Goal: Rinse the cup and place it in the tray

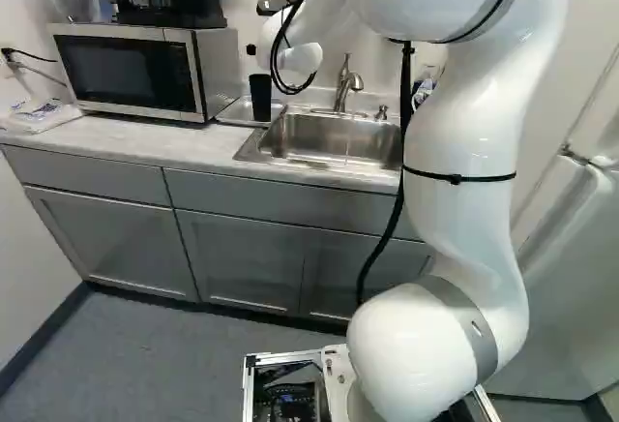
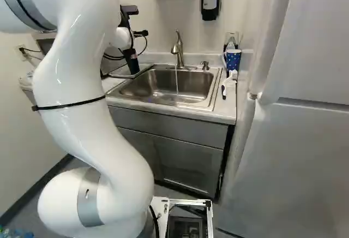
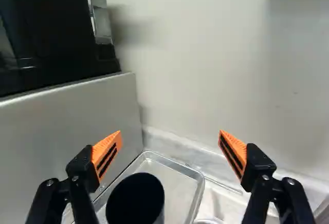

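Jaws (image 1: 250,49): you have them wide apart
Black cup (image 3: 134,198): upright in the tray (image 3: 176,179), below your jaws

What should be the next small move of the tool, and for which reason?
Probably ease the open tool carefully back from the black cup, without brushing it. The cup appears to stand in the tray and is not gripped, so it seems already placed, though whether it was rinsed cannot be told.
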Controlling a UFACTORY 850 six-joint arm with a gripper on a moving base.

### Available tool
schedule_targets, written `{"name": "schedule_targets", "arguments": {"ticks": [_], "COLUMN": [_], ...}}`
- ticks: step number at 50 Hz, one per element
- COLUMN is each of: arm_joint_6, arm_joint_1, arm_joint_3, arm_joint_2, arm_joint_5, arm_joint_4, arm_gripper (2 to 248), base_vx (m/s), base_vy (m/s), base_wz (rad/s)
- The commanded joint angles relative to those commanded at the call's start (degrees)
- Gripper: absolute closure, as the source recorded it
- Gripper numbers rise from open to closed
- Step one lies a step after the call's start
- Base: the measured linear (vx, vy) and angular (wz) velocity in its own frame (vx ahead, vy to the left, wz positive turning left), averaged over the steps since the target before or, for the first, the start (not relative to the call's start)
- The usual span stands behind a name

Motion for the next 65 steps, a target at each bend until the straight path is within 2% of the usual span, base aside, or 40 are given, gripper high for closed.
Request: {"name": "schedule_targets", "arguments": {"ticks": [37, 65], "arm_joint_6": [0.00, 0.00], "arm_joint_1": [-5.19, -9.12], "arm_joint_3": [-1.84, -2.65], "arm_joint_2": [2.19, 3.57], "arm_joint_5": [-0.14, -3.56], "arm_joint_4": [0.00, 0.00], "arm_gripper": [3, 3], "base_vx": [0.000, 0.000], "base_vy": [0.000, 0.000], "base_wz": [0.000, 0.000]}}
